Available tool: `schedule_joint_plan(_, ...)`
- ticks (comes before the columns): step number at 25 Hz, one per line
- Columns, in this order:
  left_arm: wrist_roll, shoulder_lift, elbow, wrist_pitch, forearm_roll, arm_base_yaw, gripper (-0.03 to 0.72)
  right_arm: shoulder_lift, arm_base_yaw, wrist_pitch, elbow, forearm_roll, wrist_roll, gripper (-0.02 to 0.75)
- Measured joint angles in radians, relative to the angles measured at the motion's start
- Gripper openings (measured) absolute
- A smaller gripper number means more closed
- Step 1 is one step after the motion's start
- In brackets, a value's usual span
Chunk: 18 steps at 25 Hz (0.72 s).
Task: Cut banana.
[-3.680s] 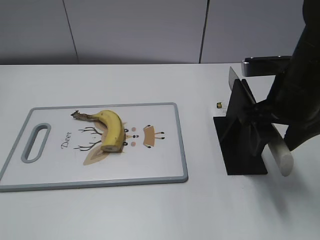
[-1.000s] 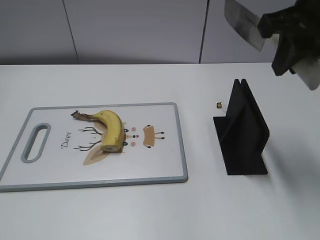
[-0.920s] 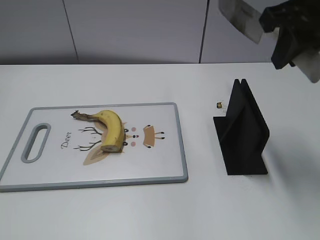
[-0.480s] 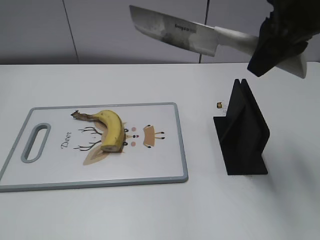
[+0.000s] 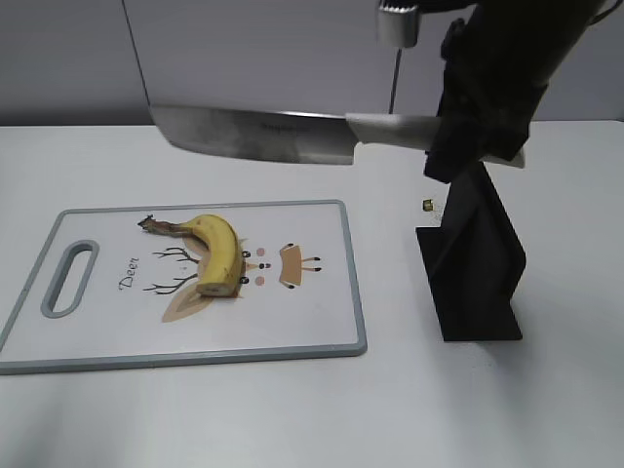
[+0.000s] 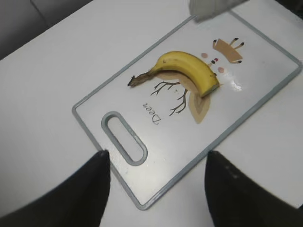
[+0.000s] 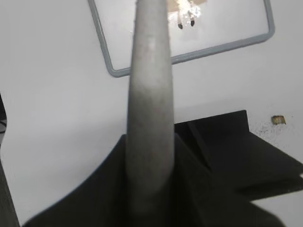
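Note:
A yellow banana lies on the white cutting board; it also shows in the left wrist view on the board. My right gripper is shut on the pale handle of a cleaver knife, seen as a grey handle in the right wrist view. The blade is held level in the air above the board, its tip over the banana's stem side. My left gripper is open and empty above the board's handle corner; it is out of the exterior view.
A black knife stand stands right of the board, below my right arm; it also shows in the right wrist view. A small brown bit lies on the white table beside it. A grey wall runs behind.
My right gripper lifted the knife out of the black stand, raised it, then swung the blade leftward and lower over the cutting board. The banana has not moved.

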State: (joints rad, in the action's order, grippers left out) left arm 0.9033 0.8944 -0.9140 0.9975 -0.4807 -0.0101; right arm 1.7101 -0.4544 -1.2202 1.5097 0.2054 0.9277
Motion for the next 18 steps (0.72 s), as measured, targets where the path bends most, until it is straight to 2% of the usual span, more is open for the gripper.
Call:
schedule_joint_plan(5,0.178,0.219,-0.187,0.105,-0.124,-0.002,0.608,0.074,-0.050,0.001,0.016,-0.044,0.090,0.160)
schedule_joint_plan(8,0.246,0.325,-0.269,0.150,-0.138,-0.042,0.602,0.111,-0.071,0.002,0.039,-0.049,0.122,0.160)
schedule_joint_plan(10,0.280,0.382,-0.298,0.160,-0.105,-0.103,0.599,0.135,-0.082,0.005,0.060,-0.048,0.139,0.160)
schedule_joint_plan(13,0.300,0.446,-0.318,0.158,0.005,-0.196,0.597,0.170,-0.090,0.009,0.101,-0.039,0.157,0.160)
schedule_joint_plan(18,0.305,0.551,-0.323,0.120,0.072,-0.264,0.595,0.200,-0.105,0.038,0.120,-0.013,0.220,0.160)
